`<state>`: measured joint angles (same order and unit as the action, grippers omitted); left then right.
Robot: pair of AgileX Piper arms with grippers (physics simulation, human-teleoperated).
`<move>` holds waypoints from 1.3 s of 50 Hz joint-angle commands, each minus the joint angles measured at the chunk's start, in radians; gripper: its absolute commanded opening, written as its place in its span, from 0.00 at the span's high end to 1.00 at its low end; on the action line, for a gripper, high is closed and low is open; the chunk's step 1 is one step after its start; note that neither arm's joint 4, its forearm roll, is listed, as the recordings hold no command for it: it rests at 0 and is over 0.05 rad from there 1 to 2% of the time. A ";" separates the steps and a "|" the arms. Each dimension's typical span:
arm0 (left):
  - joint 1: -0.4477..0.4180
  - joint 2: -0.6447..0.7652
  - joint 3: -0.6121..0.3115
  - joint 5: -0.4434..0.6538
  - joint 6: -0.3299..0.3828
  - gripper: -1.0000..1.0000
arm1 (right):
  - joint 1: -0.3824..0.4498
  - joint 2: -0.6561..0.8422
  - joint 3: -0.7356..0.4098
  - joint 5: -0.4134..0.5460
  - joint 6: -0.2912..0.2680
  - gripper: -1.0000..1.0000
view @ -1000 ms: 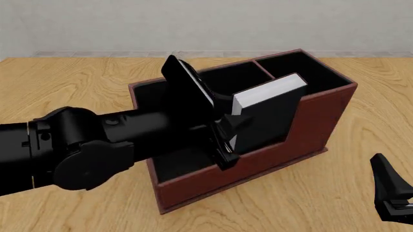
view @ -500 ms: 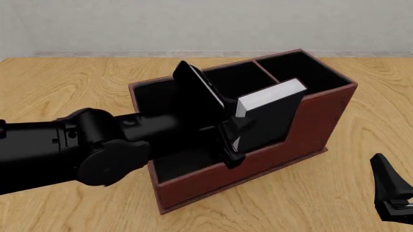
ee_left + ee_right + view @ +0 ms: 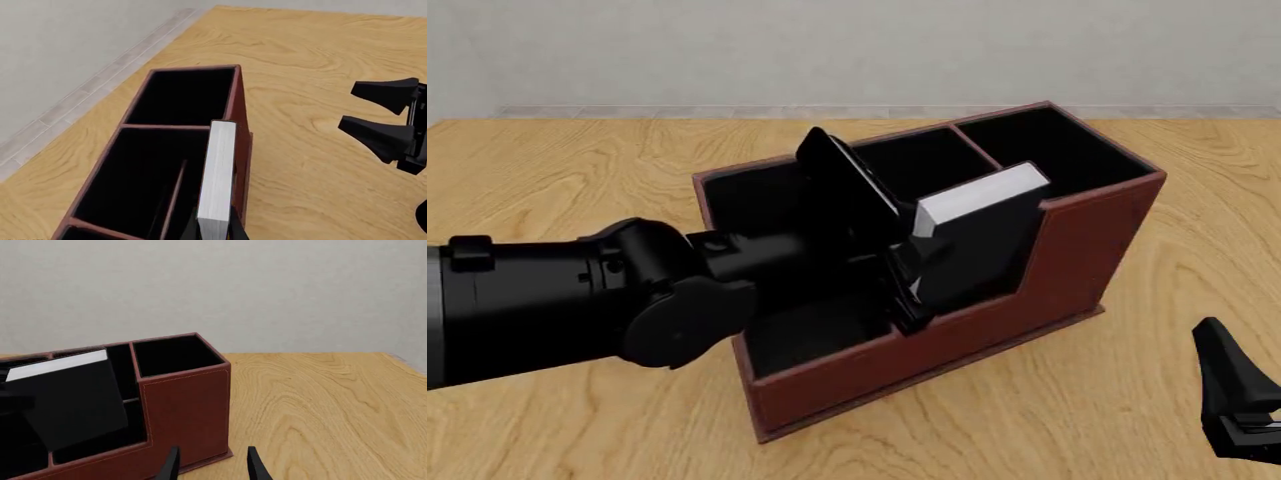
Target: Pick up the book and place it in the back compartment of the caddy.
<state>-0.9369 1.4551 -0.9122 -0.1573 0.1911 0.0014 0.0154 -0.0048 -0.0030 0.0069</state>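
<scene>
While gripped: the book (image 3: 974, 235) tilts over the caddy (image 3: 1094, 250), clamped in the left gripper (image 3: 910, 275).
Lowering: square it upright, sink it inside the back compartment (image 3: 968, 290).
Right gripper (image 3: 210, 464): apart, idle near right.

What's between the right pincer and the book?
Bare wooden tabletop, then the reddish-brown caddy's tall end, in front view, between right pincer and black hardcover book.

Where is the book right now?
In the front view the book sits mid-picture, tilted, held by the left pincer in the caddy, beside its low-cut near wall, left of the tall end cell.
</scene>
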 commanded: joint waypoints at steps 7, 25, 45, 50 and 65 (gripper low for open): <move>0.028 0.017 -0.008 -0.028 0.043 1.00 | 0.000 0.000 0.000 0.000 0.000 0.00; 0.053 0.049 -0.033 -0.036 0.024 1.00 | 0.000 -0.001 0.000 0.000 0.000 0.00; 0.042 0.090 -0.024 -0.029 -0.001 1.00 | 0.000 0.000 0.000 0.000 0.000 0.00; 0.044 0.095 -0.027 -0.029 0.000 1.00 | 0.000 0.000 0.000 0.000 0.000 0.00; 0.053 0.112 -0.030 -0.023 0.007 0.00 | 0.000 0.000 0.000 0.000 0.000 0.00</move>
<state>-0.8874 1.5603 -0.9324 -0.1818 0.1812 0.0013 0.0155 -0.0048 -0.0030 0.0069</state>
